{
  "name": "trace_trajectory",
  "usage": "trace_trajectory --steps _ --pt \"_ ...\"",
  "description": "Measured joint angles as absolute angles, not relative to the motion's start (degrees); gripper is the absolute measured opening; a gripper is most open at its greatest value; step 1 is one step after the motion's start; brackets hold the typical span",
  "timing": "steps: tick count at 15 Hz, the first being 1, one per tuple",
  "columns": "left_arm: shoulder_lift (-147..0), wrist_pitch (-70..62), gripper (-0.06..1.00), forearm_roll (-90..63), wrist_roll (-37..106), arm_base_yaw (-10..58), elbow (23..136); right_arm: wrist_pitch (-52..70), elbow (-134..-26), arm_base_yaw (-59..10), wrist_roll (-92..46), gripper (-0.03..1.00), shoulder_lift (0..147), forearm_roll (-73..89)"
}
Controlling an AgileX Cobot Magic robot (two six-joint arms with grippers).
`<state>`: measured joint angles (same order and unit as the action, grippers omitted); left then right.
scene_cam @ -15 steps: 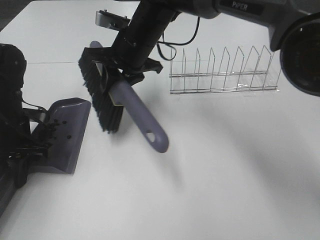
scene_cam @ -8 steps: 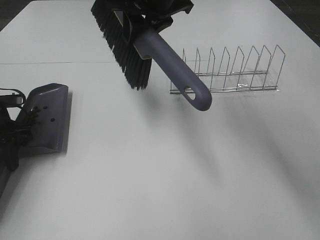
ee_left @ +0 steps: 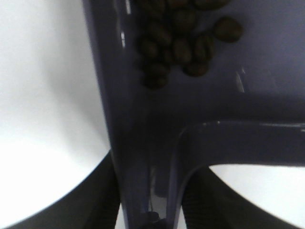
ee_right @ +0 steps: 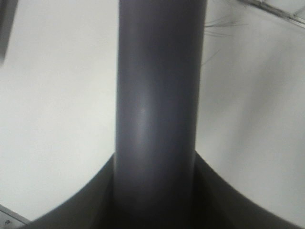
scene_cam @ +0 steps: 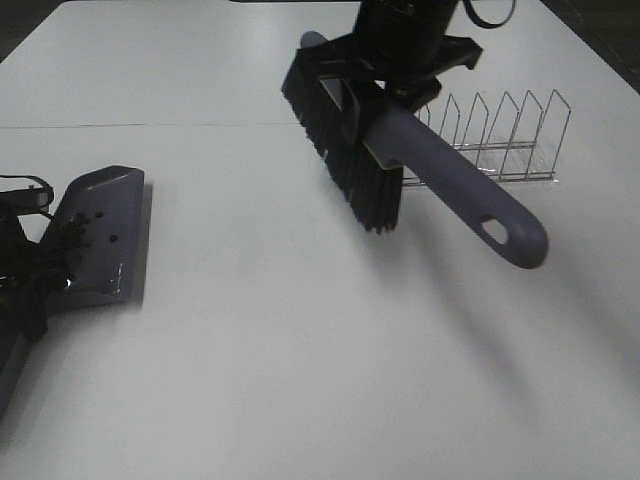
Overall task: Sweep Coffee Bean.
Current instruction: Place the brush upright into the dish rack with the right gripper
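Observation:
A purple dustpan (scene_cam: 105,235) lies at the left of the white table, with several dark coffee beans (scene_cam: 78,230) on it. My left gripper (scene_cam: 28,275) is shut on the dustpan's handle. The left wrist view shows that handle (ee_left: 143,157) between my left gripper (ee_left: 150,210) fingers and the beans (ee_left: 178,45) clustered in the pan. My right gripper (scene_cam: 388,92) is shut on a purple brush (scene_cam: 455,190), held tilted above the table with its black bristles (scene_cam: 345,150) facing down and left. The right wrist view shows the brush handle (ee_right: 157,105) in my right gripper (ee_right: 155,195).
A wire dish rack (scene_cam: 500,140) stands behind the brush at the back right; a corner of it shows in the right wrist view (ee_right: 274,8). A faint seam (scene_cam: 150,125) runs across the white table.
The brush has swung from beside the dustpan up and over to the right, now in front of the rack. The dustpan has drawn back to the left with beans on it.

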<state>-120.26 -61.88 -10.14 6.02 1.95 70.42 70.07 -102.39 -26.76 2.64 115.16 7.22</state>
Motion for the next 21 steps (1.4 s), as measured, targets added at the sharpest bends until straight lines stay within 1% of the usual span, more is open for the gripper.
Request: trace_trajectory --steps 2,3,4,7,10,12,14,17,19,21 --pt "-120.26 -61.42 0.34 -10.77 6.36 1.95 70.42 68.98 -94.14 -24.06 3.55 0.30 110.24 7.22" --pt "-120.26 -61.13 0.34 -11.52 6.36 1.95 70.42 66.00 -85.37 -20.86 3.61 0.30 106.00 7.22" --pt "-120.26 -60.91 0.34 -11.52 6.36 2.12 70.42 64.29 -81.19 -18.85 3.61 0.30 104.39 7.22" --pt "-120.26 -59.82 0.34 -11.52 6.36 4.30 70.42 60.73 -74.60 -14.32 4.41 0.30 102.67 6.99" --pt "-120.26 -57.98 0.34 -12.78 6.36 7.39 70.42 59.82 -73.57 -10.89 9.17 0.30 102.67 0.63" --pt "-120.26 -57.41 0.34 -13.64 6.36 7.85 70.42 58.84 -73.57 -10.66 14.15 0.30 103.19 -6.82" --pt "-120.26 -57.35 0.34 -14.04 6.36 7.91 70.42 58.38 -73.57 -10.14 15.64 0.30 105.60 -10.71" --pt "-120.26 -57.81 0.34 -14.67 6.70 7.91 70.42 57.70 -76.66 -7.05 15.64 0.30 108.80 -9.28" --pt "-120.26 -57.81 0.34 -15.70 6.65 7.91 70.42 58.04 -80.56 -4.98 12.61 0.30 110.47 -6.88" --pt "-120.26 -57.81 0.34 -16.10 6.70 7.91 70.42 59.59 -82.62 -4.64 10.77 0.30 112.01 -5.56"
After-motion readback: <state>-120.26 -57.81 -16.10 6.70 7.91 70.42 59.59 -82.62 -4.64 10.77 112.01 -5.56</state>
